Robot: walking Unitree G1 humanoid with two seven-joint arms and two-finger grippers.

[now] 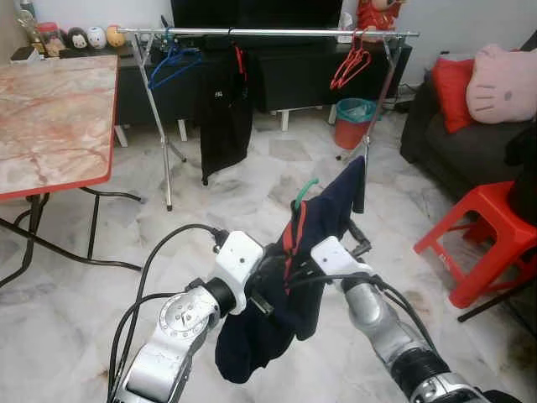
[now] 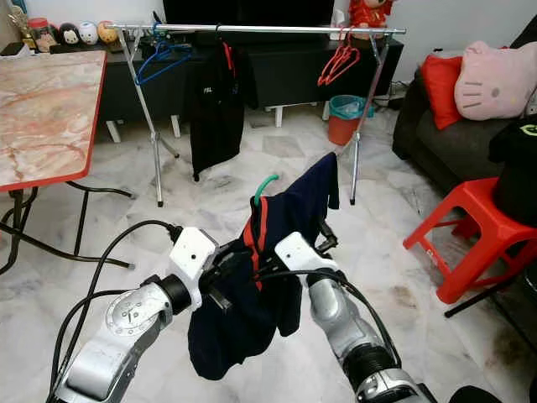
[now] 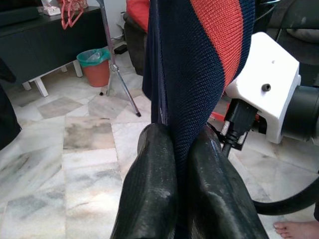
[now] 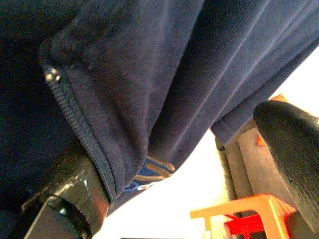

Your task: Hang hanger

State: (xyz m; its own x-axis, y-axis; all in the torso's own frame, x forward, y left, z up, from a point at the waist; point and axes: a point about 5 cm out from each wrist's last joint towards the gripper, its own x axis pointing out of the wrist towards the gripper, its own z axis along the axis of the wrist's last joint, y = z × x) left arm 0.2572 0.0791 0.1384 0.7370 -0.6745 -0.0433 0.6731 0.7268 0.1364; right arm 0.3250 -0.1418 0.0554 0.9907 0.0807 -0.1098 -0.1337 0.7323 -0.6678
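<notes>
1. Right now your left gripper (image 3: pixel 172 164) is clenched on the navy garment (image 1: pixel 277 311): in the left wrist view its two black fingers (image 3: pixel 149 194) pinch a fold of dark blue knit with an orange-red stripe running above them.
2. Your right gripper (image 4: pixel 189 164) sits just beside the left one, and its fingers are spread. One finger (image 4: pixel 70 184) lies against the cloth by a zip seam; the other (image 4: pixel 291 149) stands apart from the fabric.
3. Between your two grippers the garment hangs bunched on a hanger whose green hook (image 1: pixel 304 191) pokes up just above them; the cloth droops below the left wrist.
4. Well ahead of both grippers stands the metal clothes rack (image 1: pixel 268 34). On its bar hang blue hangers (image 1: pixel 172 63), a black garment (image 1: pixel 225 113) and red hangers (image 1: pixel 351 65).
5. You can see small pale lettering on the black garment's chest, but it is too small to read. A blue and gold patch shows at the navy hem in the right wrist view; I cannot read that either.
6. Off your left gripper's side stands a marble-topped table (image 1: pixel 50 126) with a red edge. Off your right gripper's side are a red plastic stool (image 1: pixel 487 235) and a dark sofa (image 1: pixel 470 151) with a pink cat-face cushion (image 1: pixel 502 82).
7. Beyond the rack's far leg sits a red bin (image 1: pixel 354 122) with a teal liner.
</notes>
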